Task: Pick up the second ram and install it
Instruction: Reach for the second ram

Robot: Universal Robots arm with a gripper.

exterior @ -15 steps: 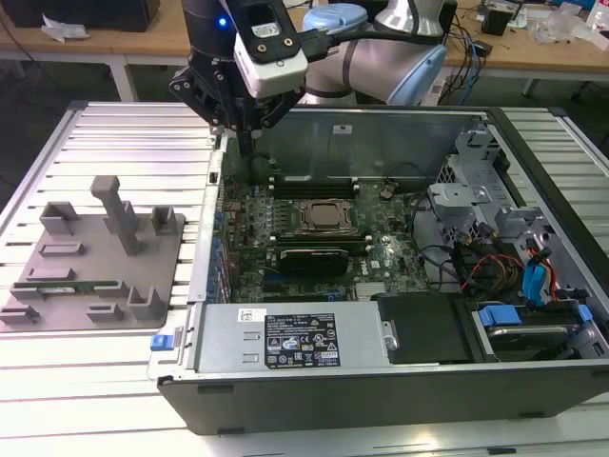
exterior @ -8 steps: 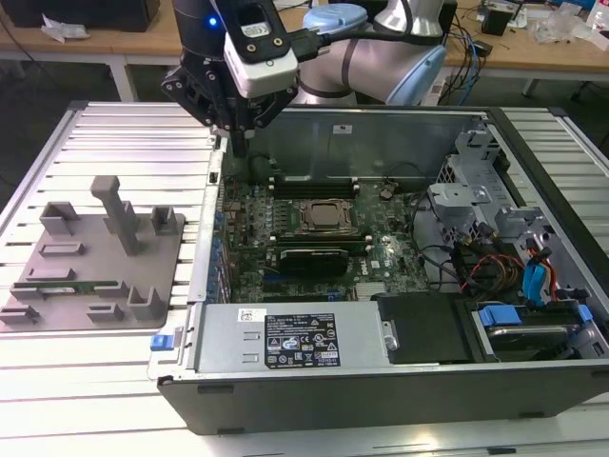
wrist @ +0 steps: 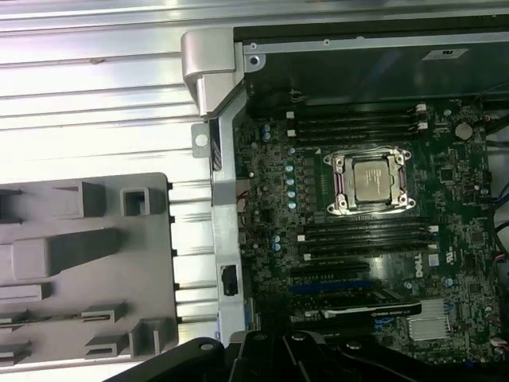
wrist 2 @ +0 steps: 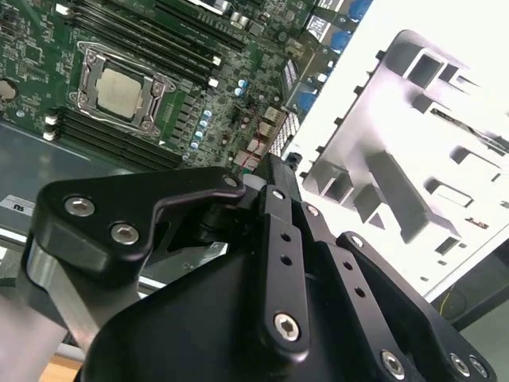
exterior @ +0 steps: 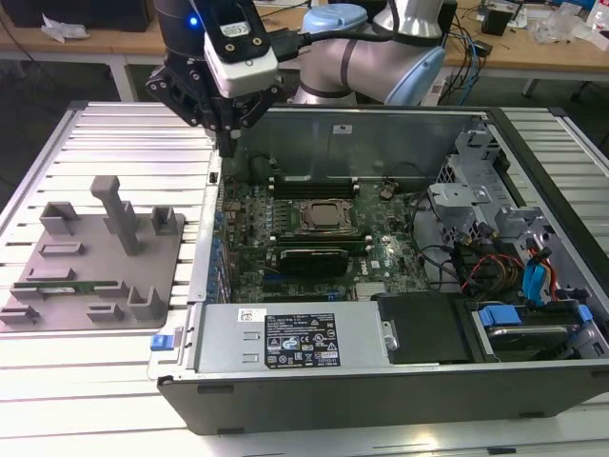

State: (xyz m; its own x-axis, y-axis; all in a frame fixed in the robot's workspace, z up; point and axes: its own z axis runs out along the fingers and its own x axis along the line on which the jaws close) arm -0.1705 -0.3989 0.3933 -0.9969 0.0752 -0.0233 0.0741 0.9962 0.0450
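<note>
Showing the reach-for-pickup step, judged as not yet completed. The hand (exterior: 226, 141) was seen above the 10 o'clock corner of the open computer case (exterior: 400, 390), with its fingers drawn together and nothing held. The second ram (exterior: 81, 286) stood on its long edge in the gray fixture (exterior: 100, 257) on the bench (exterior: 124, 133), between 7 and 8 o'clock from the hand in the exterior view and well apart from it. A grasp would, by estimate, call for opened fingers squared across the thin board.
</note>
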